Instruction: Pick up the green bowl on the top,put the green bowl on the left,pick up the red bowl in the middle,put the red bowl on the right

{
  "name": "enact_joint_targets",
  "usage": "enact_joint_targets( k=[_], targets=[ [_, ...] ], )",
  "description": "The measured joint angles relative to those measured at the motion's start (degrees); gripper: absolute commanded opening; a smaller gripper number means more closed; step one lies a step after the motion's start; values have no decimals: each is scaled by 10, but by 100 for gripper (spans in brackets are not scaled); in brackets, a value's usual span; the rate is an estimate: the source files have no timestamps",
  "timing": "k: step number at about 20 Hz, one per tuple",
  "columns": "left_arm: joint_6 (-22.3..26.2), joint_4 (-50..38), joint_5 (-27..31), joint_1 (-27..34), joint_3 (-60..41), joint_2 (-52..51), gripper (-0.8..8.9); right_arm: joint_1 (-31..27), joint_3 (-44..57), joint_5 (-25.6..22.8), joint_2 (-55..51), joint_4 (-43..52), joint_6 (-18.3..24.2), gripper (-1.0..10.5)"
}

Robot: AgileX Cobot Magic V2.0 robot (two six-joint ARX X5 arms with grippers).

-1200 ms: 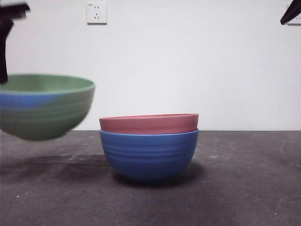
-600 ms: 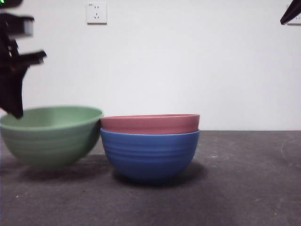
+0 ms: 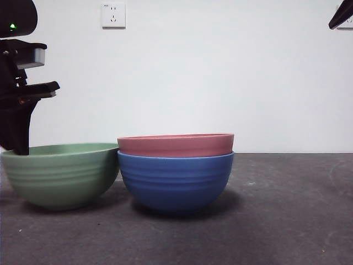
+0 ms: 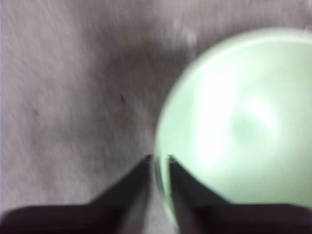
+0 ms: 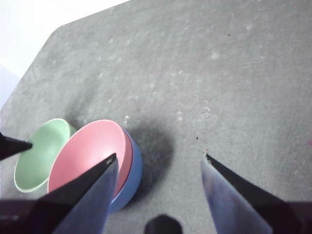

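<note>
Front view: green bowl [image 3: 60, 175] seated on surface [image 3: 276, 221]; left tool [image 4: 158, 160] opening at its rim, right tool [image 5: 158, 160] released.

Round matte sage-green ribbed bowl [image 3: 60, 175] sitting on dark grey desk [image 3: 276, 221], at left. Just beside it, on its right, round matte pinkish-red ribbed bowl [image 3: 175, 144] nesting inside round blue ribbed bowl [image 3: 175, 182]. Left gripper [image 4: 158, 158] straddling green bowl's rim on side away from stack.
</note>
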State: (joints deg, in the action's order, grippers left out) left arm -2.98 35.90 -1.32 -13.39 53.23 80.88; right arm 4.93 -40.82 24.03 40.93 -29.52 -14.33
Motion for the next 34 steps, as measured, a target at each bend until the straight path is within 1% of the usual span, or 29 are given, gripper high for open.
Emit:
enact_joint_targets(
  k=[2,4,5,8,10,14,15,16,19,21,23,28,30,32,33,34],
  targets=[
    [0,0,0,0,0,-1,382,4,0,0,4,1,3,294],
    [0,3,-1,2,0,-8,382,20,-5,0,18,0,9,299],
    [0,6,-5,2,2,-19,382,35,-11,0,30,0,14,337],
    [-1,16,-30,2,18,-75,377,94,-55,-5,78,-30,27,347],
    [-8,17,-54,2,26,-129,377,139,-103,-33,132,-69,41,345],
    [-33,18,-106,2,26,-235,377,231,-202,-120,255,-150,69,338],
    [-40,18,-116,2,26,-262,377,251,-228,-142,287,-168,74,302],
    [-48,19,-120,2,26,-284,377,267,-250,-159,314,-180,77,273],
    [-65,19,-124,2,26,-333,377,308,-301,-209,390,-189,86,273],
    [-70,20,-124,2,26,-351,377,324,-313,-244,427,-184,89,273],
    [-72,23,-124,2,26,-357,377,330,-314,-257,459,-179,92,246],
    [-72,35,-124,2,26,-355,377,329,-314,-259,526,-145,95,241],
    [-72,35,-124,2,26,-355,377,329,-314,-259,541,-135,95,184],
    [-72,35,-124,2,26,-355,377,329,-314,-259,554,-128,96,182],
    [-72,35,-124,2,26,-355,377,329,-314,-259,558,-128,97,159],
    [-72,35,-124,2,26,-355,377,329,-314,-259,559,-128,96,103]
  ],
)
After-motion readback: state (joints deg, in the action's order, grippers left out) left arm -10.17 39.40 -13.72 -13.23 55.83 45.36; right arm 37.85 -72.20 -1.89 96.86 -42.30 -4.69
